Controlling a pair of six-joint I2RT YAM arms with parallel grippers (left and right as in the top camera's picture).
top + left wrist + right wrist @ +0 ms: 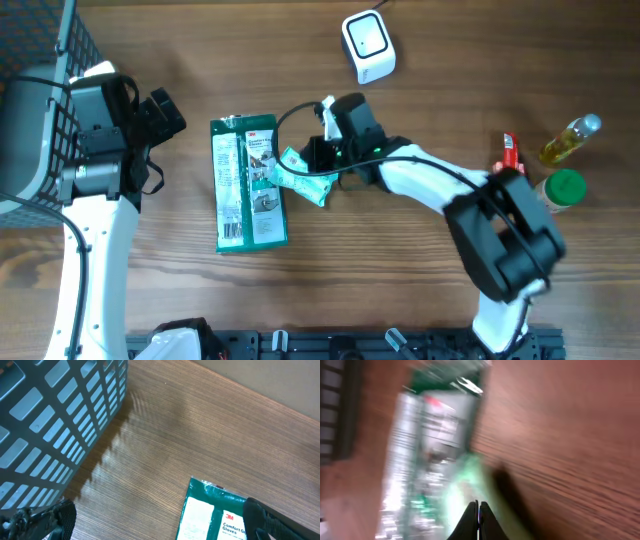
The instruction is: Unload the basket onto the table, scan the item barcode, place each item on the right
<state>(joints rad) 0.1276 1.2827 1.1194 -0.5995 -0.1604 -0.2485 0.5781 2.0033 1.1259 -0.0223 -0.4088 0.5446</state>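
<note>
Brown wood bench [420, 290] from above: green glove pack [250, 183] lying flat left of centre, small green packet [300, 178] overlapping its right edge, right hand [318, 158] at that packet with fingers pressed together, grip on it not certain; white scanner [368, 45] well apart at the far edge, left hand [172, 112] spread wide beside a grey basket [40, 60]. From the left wrist: basket wall upper left, glove pack's top corner lower right, fingers [270, 520] far apart. From the right wrist: heavy blur, fingers [472, 522] shut tight, green smear beyond.
</note>
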